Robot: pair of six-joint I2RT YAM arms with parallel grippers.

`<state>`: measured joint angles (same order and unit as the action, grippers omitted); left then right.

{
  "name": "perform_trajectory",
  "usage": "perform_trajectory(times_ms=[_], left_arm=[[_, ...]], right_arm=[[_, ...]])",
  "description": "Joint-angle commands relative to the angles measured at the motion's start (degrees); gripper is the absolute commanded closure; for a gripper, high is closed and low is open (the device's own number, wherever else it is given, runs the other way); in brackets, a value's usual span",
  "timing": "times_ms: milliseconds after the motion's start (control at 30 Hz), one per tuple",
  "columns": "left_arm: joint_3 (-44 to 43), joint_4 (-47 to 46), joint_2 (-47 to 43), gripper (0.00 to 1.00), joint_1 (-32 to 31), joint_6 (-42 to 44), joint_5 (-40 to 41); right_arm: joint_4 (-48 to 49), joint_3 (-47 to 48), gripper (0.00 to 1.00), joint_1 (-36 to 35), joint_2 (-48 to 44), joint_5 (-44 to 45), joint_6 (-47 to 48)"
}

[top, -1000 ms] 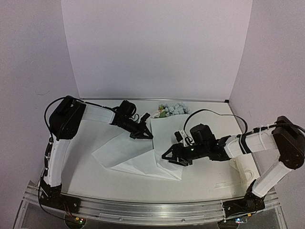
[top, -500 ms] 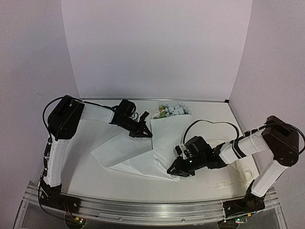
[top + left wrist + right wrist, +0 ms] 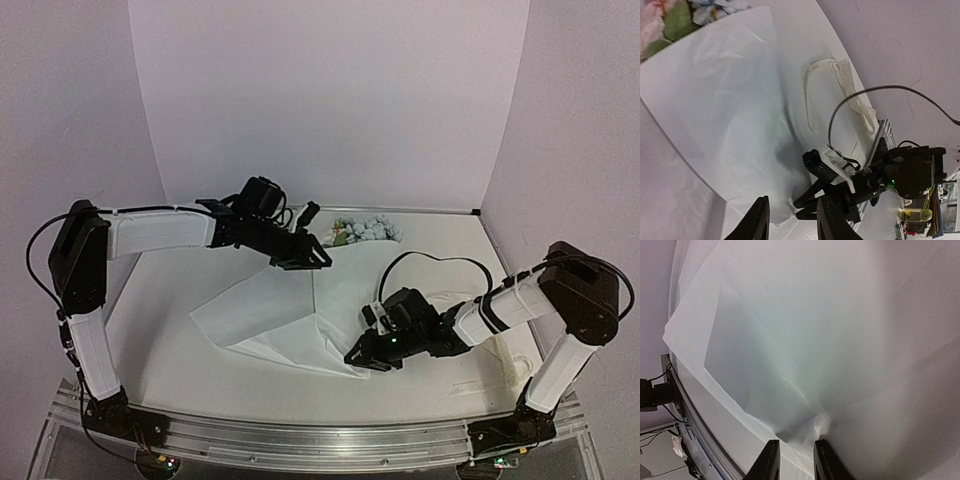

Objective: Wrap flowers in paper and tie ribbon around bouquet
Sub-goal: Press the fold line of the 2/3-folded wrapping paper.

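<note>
From above, the paper [image 3: 275,315] spread mid-table [image 3: 170,290], the flowers [image 3: 365,230] at its end by the far edge, left tool [image 3: 318,258] over it, left wrist, jaws parted and empty, right wrist, right tool [image 3: 795,455] straddling the paper's crumpled near corner, grip unclear

I work on a white desk [image 3: 160,340] boxed in on three sides. The back wall [image 3: 320,100] is a plain pale panel, brighter than the lilac left wall [image 3: 60,110] and right wall [image 3: 590,110] that meet it at the far corners. A thin metal strip [image 3: 440,210] runs along the desk's far edge at the foot of the back wall. An aluminium rail [image 3: 300,442] lines the near edge. The light is soft and even, throwing only faint shadows. From my left wrist, blurred clutter [image 3: 915,216] shows past the desk's edge.
</note>
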<state>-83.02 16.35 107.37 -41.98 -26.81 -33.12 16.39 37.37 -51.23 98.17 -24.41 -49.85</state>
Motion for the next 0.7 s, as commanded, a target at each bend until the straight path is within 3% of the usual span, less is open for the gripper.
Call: perform_trajectory(times_ms=[0, 300, 667], left_arm=[[2.2, -2.4, 2.8, 0.73, -6.6, -4.7, -4.6], [5.0, -8.1, 6.9, 0.76, -11.9, -10.5, -11.5], [8.7, -6.4, 11.1, 0.88, -12.6, -11.1, -5.5]], right_arm=[[4.9, -2.5, 0.75, -0.4, -2.8, 2.5, -0.9], [6.1, -6.5, 0.64, -0.4, -10.6, 0.5, 1.1], [6.3, -7.6, 0.64, -0.4, -8.5, 0.7, -0.1]])
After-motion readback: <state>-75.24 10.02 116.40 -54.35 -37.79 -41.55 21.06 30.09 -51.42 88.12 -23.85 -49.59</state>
